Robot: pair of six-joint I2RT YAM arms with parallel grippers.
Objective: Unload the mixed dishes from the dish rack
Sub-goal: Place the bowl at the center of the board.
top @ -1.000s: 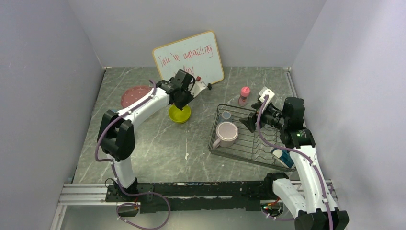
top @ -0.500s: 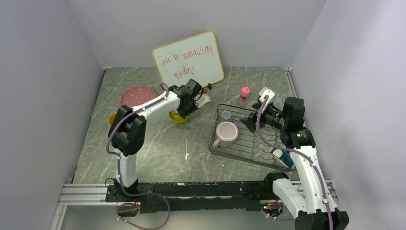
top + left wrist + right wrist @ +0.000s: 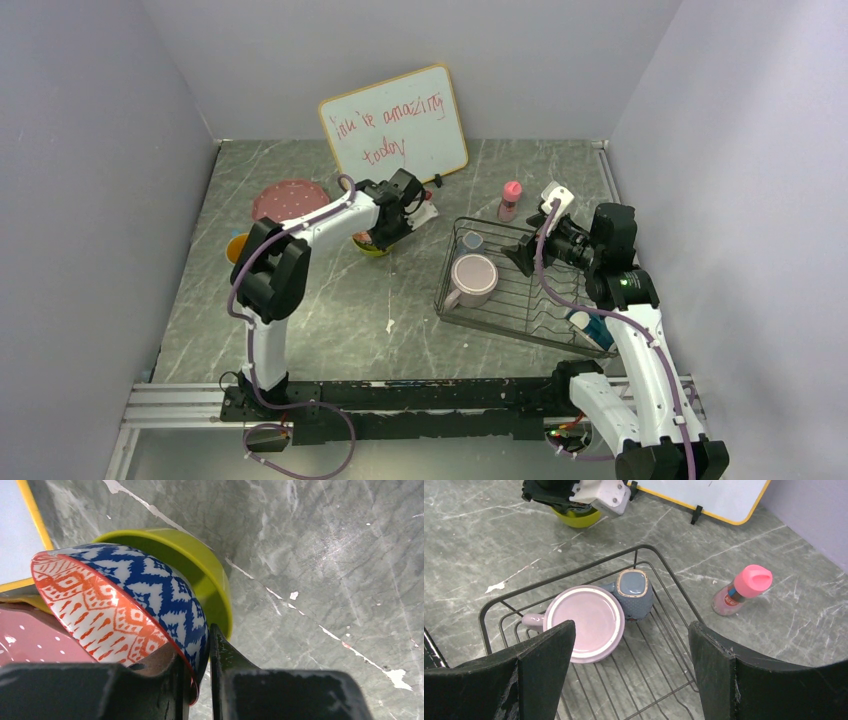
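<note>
1. Left gripper (image 3: 197, 655): starting to open on the rim of the patterned bowl (image 3: 125, 595), 1 finger inside and 1 outside. The bowl is tilted and dips into the yellow bowl (image 3: 200, 565) on the table, beside the dotted plate (image 3: 285, 198). This is probably to nest the bowls. Whether they touch cannot be told.
2. Right gripper (image 3: 629, 645): spread wide and empty, poised over the dish rack (image 3: 510, 300), seemingly for the next pick.
3. In the rack: mug (image 3: 584, 622) and small cup (image 3: 634, 592), touching.
</note>
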